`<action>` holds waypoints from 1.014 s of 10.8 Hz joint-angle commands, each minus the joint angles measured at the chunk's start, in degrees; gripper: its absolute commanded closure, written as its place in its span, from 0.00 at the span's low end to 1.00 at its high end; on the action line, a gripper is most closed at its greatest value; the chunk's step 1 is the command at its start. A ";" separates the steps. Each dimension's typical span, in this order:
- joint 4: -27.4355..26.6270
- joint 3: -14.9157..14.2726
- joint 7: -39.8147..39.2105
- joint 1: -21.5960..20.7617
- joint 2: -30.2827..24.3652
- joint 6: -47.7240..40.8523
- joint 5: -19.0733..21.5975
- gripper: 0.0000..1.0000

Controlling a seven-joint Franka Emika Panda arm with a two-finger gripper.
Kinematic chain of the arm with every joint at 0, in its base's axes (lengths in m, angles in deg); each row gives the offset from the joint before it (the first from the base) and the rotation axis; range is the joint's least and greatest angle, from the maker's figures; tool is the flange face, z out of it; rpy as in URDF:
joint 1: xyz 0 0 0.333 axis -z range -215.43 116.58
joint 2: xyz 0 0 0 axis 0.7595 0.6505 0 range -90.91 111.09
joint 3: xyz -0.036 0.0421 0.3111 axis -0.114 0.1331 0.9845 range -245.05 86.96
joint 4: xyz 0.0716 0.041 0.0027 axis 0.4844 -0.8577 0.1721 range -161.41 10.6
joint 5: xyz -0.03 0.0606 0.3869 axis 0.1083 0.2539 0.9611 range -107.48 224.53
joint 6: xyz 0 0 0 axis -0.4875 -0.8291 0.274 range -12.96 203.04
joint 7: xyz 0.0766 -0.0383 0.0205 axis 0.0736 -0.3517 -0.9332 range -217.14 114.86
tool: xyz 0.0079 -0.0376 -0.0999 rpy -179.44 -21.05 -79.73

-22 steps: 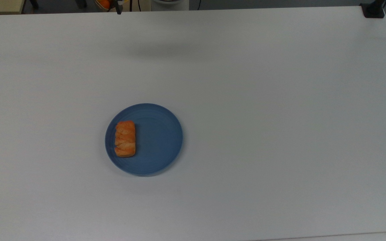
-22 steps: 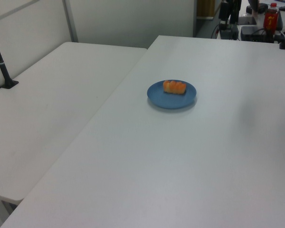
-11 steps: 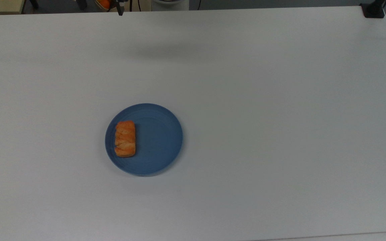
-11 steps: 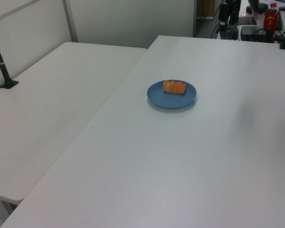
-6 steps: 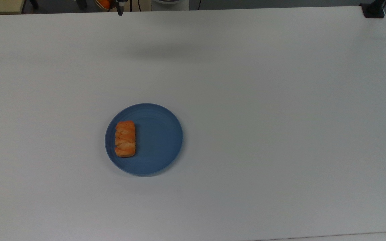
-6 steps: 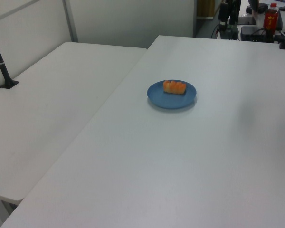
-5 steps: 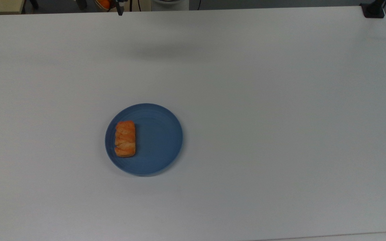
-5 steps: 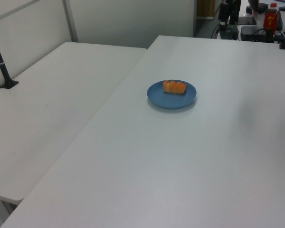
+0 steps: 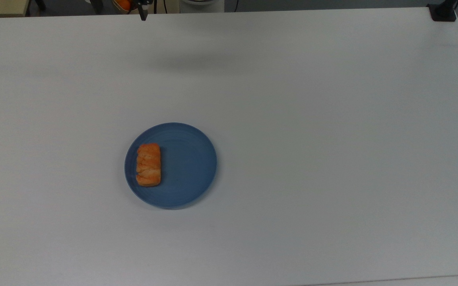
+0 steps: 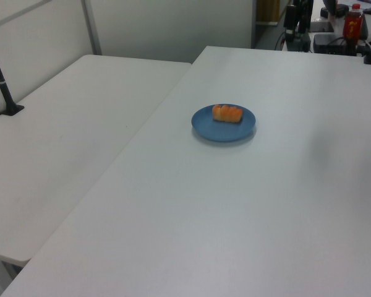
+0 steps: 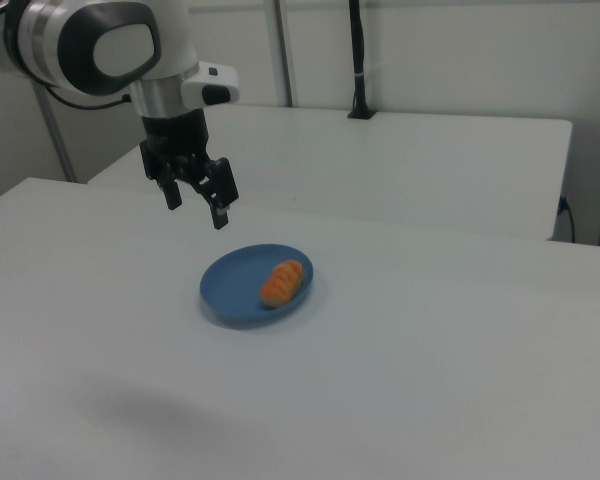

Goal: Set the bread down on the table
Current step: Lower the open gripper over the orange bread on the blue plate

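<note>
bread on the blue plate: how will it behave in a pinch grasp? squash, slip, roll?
The bread is small with a ridged, braided top, so it is probably light and may dent under a hard squeeze. Its oblong shape lies flat on the plate, so rolling seems unlikely. The end effector is open above the table.

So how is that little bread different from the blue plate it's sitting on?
The bread is oblong, golden-orange and ridged on top; the plate is round, blue and smooth. The bread is much smaller and lies near one edge of the plate. The bread rests on the plate, the plate on the white table. Neither is touched by the gripper.
</note>
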 commanded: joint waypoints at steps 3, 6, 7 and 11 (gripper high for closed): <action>0.27 0.27 0.45 -3.06 10.79 13.89 -1.82 0.00; 6.76 -0.26 0.54 -3.15 20.64 20.14 -1.11 0.00; 7.47 -0.17 0.54 -3.15 23.10 22.95 -0.94 0.00; 7.57 -0.17 0.45 -3.33 30.49 36.04 1.17 0.00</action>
